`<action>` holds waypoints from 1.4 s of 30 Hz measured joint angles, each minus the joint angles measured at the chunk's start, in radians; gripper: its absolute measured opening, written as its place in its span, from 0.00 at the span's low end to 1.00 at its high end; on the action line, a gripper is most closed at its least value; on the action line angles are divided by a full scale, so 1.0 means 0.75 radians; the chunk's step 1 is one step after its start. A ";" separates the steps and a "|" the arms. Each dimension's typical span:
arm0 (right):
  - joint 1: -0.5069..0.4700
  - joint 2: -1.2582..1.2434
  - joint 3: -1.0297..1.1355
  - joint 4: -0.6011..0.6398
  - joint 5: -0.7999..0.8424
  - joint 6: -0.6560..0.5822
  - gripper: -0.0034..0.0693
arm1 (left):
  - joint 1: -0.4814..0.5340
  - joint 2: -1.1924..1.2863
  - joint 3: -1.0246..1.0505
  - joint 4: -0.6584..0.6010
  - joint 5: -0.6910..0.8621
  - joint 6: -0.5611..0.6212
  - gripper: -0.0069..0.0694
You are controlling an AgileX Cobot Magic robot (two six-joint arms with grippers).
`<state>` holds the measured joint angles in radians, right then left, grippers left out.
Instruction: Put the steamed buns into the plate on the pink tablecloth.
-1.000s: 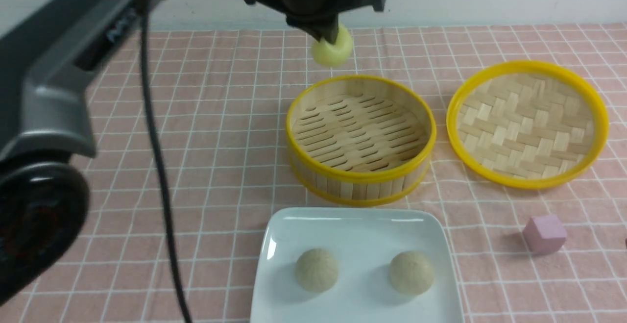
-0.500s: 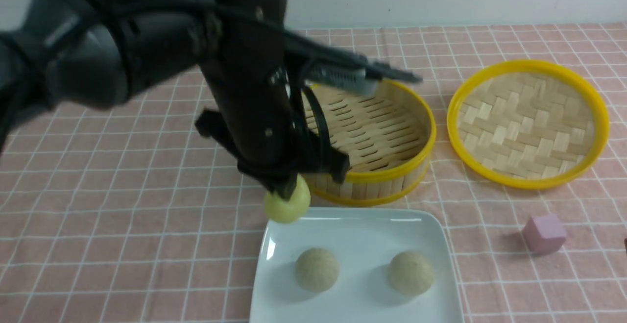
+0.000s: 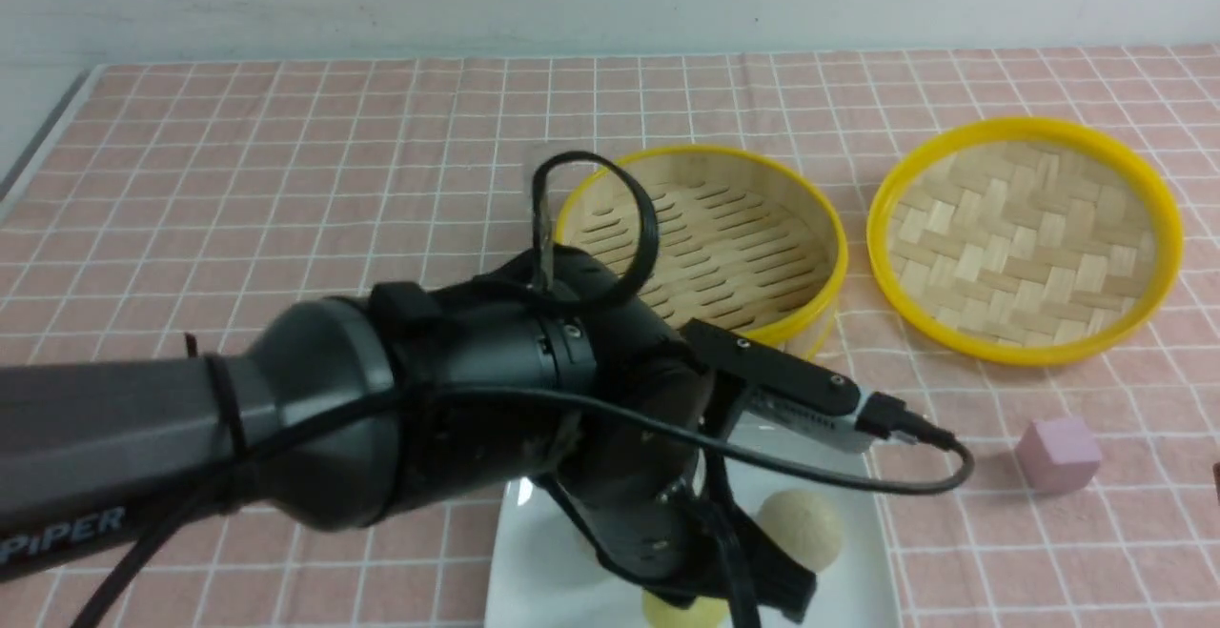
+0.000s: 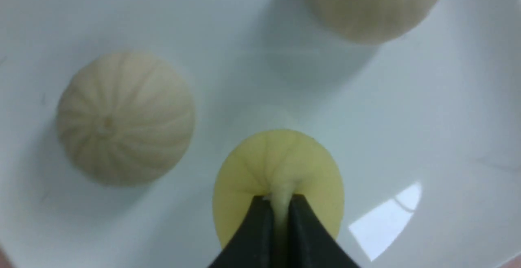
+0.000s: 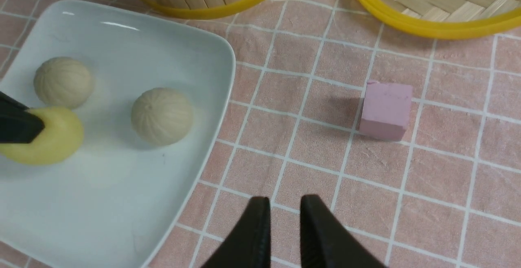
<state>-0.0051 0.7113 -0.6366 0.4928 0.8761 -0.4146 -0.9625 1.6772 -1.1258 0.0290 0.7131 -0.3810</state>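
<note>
Two beige buns (image 5: 162,116) already lie in the plate (image 5: 134,44). The yellow bun (image 4: 278,166) is pinched by the left gripper (image 4: 280,203) just over the plate, beside them. Only its release remains. The right gripper (image 5: 285,207), nearly closed, holds nothing.

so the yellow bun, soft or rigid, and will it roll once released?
Likely soft: the yellow bun bulges into a ridge where the left tool pinches it. Probably light, since that small pinch holds it. It looks round, so it may roll on the glossy plate, perhaps toward the beige buns.
</note>
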 joint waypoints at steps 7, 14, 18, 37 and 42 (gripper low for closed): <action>0.000 0.000 0.000 0.000 0.000 0.000 0.24 | 0.000 0.035 0.000 0.015 -0.136 -0.011 0.15; 0.000 -0.041 -0.035 0.066 0.119 0.000 0.24 | 0.000 0.089 0.004 0.021 -0.147 -0.149 0.34; 0.000 -0.165 -0.129 0.055 0.308 0.004 0.14 | 0.001 0.088 0.004 0.051 -0.148 -0.205 0.54; 0.000 -0.944 0.326 -0.261 -0.317 0.201 0.04 | 0.001 0.026 0.004 0.145 -0.110 -0.206 0.68; 0.000 -0.949 0.448 -0.261 -0.521 0.201 0.04 | 0.001 0.026 0.004 0.145 -0.110 -0.206 0.68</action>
<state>-0.0051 -0.0004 -0.3007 0.2968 0.4850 -0.2642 -0.9614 1.6969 -1.1226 0.1380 0.6304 -0.5358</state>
